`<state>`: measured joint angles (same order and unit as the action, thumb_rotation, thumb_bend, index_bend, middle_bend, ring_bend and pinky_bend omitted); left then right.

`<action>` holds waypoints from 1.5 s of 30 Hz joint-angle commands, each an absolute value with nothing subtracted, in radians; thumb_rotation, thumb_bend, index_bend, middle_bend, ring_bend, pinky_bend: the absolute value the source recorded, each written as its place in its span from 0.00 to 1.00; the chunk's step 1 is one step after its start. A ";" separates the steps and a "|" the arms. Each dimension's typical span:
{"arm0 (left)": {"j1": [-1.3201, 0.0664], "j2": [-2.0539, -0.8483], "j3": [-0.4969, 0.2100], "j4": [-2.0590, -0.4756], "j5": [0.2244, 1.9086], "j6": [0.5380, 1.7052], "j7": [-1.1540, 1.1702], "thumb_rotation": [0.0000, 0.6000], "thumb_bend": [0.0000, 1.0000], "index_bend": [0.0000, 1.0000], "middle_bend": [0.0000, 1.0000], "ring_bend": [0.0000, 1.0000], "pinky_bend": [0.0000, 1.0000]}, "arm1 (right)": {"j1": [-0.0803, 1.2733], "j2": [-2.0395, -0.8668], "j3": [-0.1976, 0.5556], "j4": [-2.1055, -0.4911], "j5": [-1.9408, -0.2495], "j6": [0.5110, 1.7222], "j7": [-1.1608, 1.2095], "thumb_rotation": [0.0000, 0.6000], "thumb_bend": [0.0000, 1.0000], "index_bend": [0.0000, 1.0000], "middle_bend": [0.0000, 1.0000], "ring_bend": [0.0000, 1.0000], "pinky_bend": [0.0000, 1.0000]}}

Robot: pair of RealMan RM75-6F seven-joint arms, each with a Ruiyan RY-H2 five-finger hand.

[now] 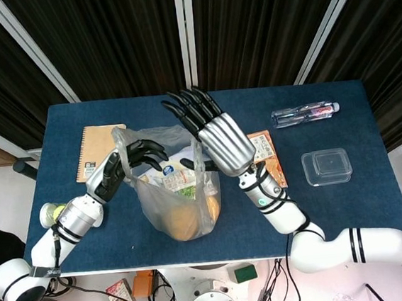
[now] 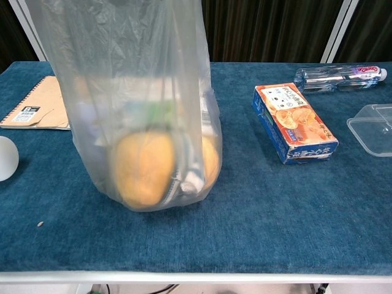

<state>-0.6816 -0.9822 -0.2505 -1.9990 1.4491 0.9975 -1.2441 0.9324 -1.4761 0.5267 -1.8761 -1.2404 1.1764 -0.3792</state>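
A clear plastic bag (image 1: pixel 180 204) stands on the blue table (image 1: pixel 349 207), holding round yellow-orange fruit (image 2: pixel 144 168) and packaged items. My left hand (image 1: pixel 121 169) is at the bag's left handle (image 1: pixel 119 140), fingers open. My right hand (image 1: pixel 218 140) hovers over the bag's right handle (image 1: pixel 201 142), fingers spread and holding nothing; I cannot tell if it touches the plastic. In the chest view the bag (image 2: pixel 147 104) fills the left half and neither hand shows.
An orange snack box (image 1: pixel 271 156) (image 2: pixel 294 122) lies right of the bag, partly behind my right hand. Further right are a water bottle (image 1: pixel 304 113) (image 2: pixel 337 76) and a clear lidded container (image 1: pixel 326 167) (image 2: pixel 373 128). A spiral notebook (image 1: pixel 95 148) (image 2: pixel 37 104) and a white round object (image 2: pixel 5 158) lie at the left.
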 commanded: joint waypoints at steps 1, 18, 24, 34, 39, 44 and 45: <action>-0.687 -0.979 -0.249 -2.002 1.458 0.984 -1.260 0.06 0.00 0.31 0.36 0.27 0.40 | 0.972 -1.490 0.555 -1.866 -1.206 1.172 -0.411 1.00 0.11 0.00 0.00 0.00 0.00; -0.738 -0.979 -0.272 -2.006 1.463 0.927 -1.327 0.06 0.00 0.31 0.37 0.27 0.40 | 1.141 -1.466 0.667 -1.842 -0.941 1.156 -0.541 1.00 0.13 0.00 0.00 0.00 0.00; -0.766 -1.026 -0.298 -2.002 1.416 0.914 -1.318 0.07 0.00 0.31 0.37 0.27 0.40 | 1.176 -1.466 0.670 -1.824 -0.895 1.170 -0.543 1.00 0.13 0.00 0.00 0.00 0.00; -0.825 -1.111 -0.354 -1.976 1.286 0.880 -1.220 0.07 0.00 0.31 0.37 0.27 0.40 | 1.206 -1.456 0.660 -1.810 -0.870 1.188 -0.524 1.00 0.13 0.00 0.00 0.00 0.00; -0.830 -1.139 -0.387 -1.956 1.241 0.901 -1.167 0.06 0.00 0.31 0.37 0.27 0.40 | 1.211 -1.444 0.651 -1.824 -0.859 1.191 -0.515 1.00 0.13 0.00 0.00 0.00 0.00; -0.826 -1.133 -0.416 -1.954 1.218 0.905 -1.146 0.06 0.00 0.32 0.37 0.27 0.40 | 1.214 -1.434 0.643 -1.826 -0.858 1.203 -0.510 1.00 0.13 0.00 0.00 0.00 0.00; -0.820 -1.130 -0.420 -1.962 1.223 0.908 -1.148 0.06 0.00 0.32 0.38 0.27 0.40 | 1.215 -1.432 0.641 -1.823 -0.857 1.206 -0.510 1.00 0.13 0.00 0.00 0.00 0.00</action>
<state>-0.8250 -1.1330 -0.4159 -1.9554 1.2201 0.9045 -1.1473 1.2145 -1.4331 0.6424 -1.8247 -0.8575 1.2049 -0.5101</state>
